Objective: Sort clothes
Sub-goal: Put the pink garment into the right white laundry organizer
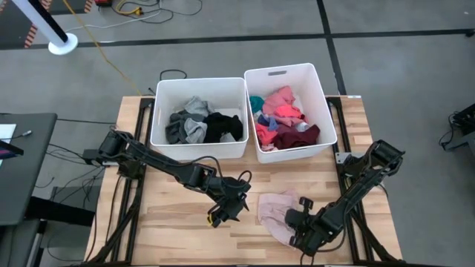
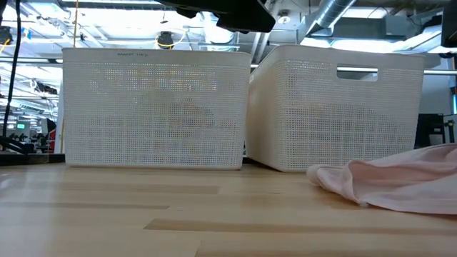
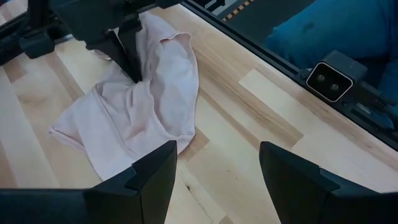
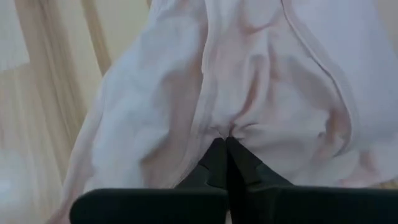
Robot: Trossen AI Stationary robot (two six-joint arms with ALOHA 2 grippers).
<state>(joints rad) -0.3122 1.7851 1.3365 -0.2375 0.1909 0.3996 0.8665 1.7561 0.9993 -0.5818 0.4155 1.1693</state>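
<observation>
Your right gripper (image 4: 225,144) pinches the pale pink garment (image 1: 278,211) near the table's (image 1: 171,215) front edge; your left gripper (image 3: 214,171) hovers beside it, fingers wide apart.

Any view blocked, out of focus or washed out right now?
Right wrist view: pale pink garment fills the frame, soft at close range, right end effector pinching it. Low view: bright ceiling lights behind the bins, garment cut off at the edge. Left wrist view: open left end effector masks the lower frame.
</observation>
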